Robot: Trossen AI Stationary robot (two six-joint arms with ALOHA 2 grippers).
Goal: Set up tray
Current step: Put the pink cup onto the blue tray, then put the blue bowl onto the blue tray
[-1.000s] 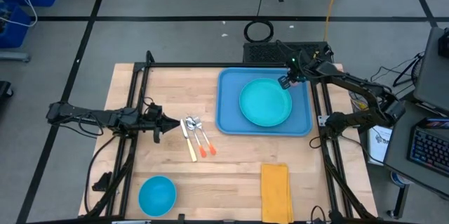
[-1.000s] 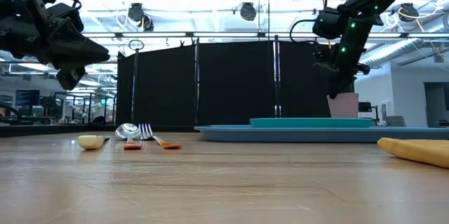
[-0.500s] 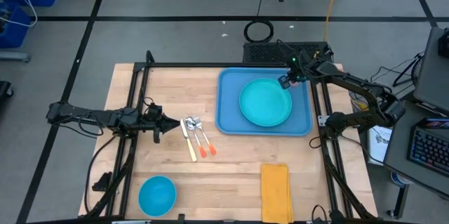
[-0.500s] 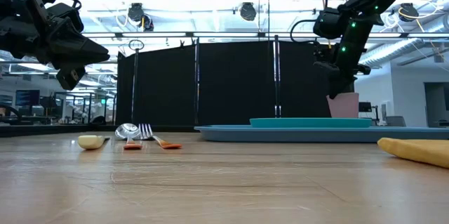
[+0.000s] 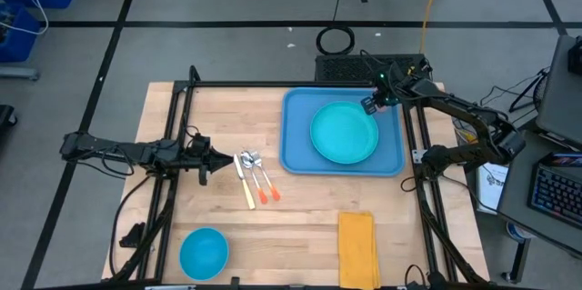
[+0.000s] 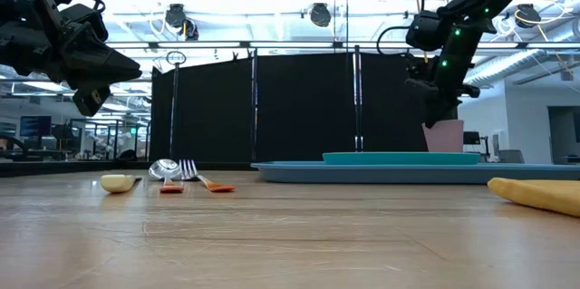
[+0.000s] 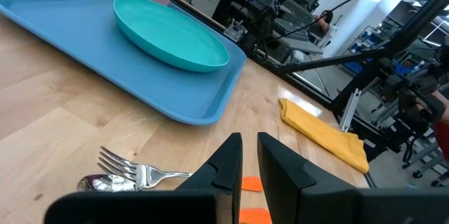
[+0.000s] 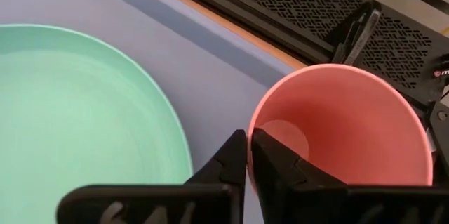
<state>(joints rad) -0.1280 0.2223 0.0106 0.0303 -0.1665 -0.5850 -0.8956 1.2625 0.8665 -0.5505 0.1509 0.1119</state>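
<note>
Nearest the front edge of the counter (image 5: 309,204) lay a small blue bowl (image 5: 203,252), empty as far as I could see, and a folded yellow napkin (image 5: 356,246), both well apart from the tray and not yet moved.

Further in, a knife, fork and spoon (image 5: 255,177) lay together on the bare wood, just beside the left end effector (image 5: 227,159). It hung above the counter pointing at them, its fingers nearly pressed together and pinching nothing.

Beyond that sat the tray (image 5: 298,135), towards the far right of the counter. It held a round turquoise plate (image 5: 344,133), itself empty. A pink cup (image 8: 344,122) stood in the tray's far right corner, just beside the plate and empty inside. The right end effector (image 5: 371,105) hovered at the cup's rim; its fingers (image 8: 231,155) looked close together, but I could not tell whether they gripped the cup wall or had let go.

By my reckoning, plate and cup were placed; bowl, napkin and cutlery remained.
</note>
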